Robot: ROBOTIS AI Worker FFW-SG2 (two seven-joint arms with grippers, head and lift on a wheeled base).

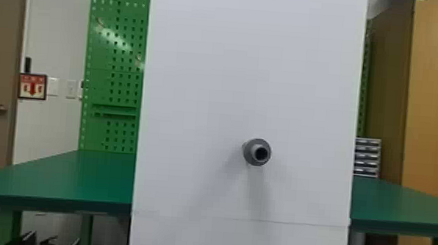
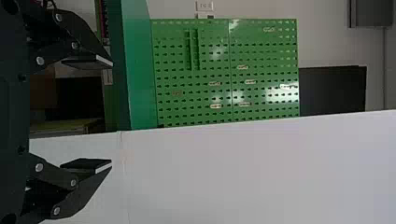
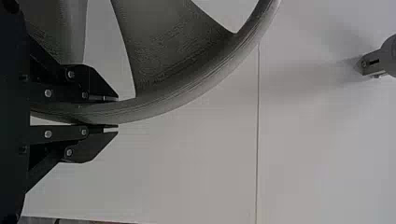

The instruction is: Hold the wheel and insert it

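Observation:
In the right wrist view my right gripper [image 3: 117,112] is shut on the rim of the grey wheel [image 3: 180,95], one finger inside the rim and the other outside. The wheel stands apart from the grey shaft [image 3: 376,64], which juts from the white panel. In the head view that shaft [image 1: 257,152] appears as a round hollow stub right of the panel's middle. My left gripper [image 2: 112,114] stands open with nothing between its fingers, near the panel's edge in the left wrist view.
The tall white panel [image 1: 202,93] rises in front of a green table [image 1: 59,179] that extends to both sides. Behind are a green pegboard [image 1: 121,87], a small drawer unit [image 1: 367,156] and a wooden cabinet [image 1: 437,91].

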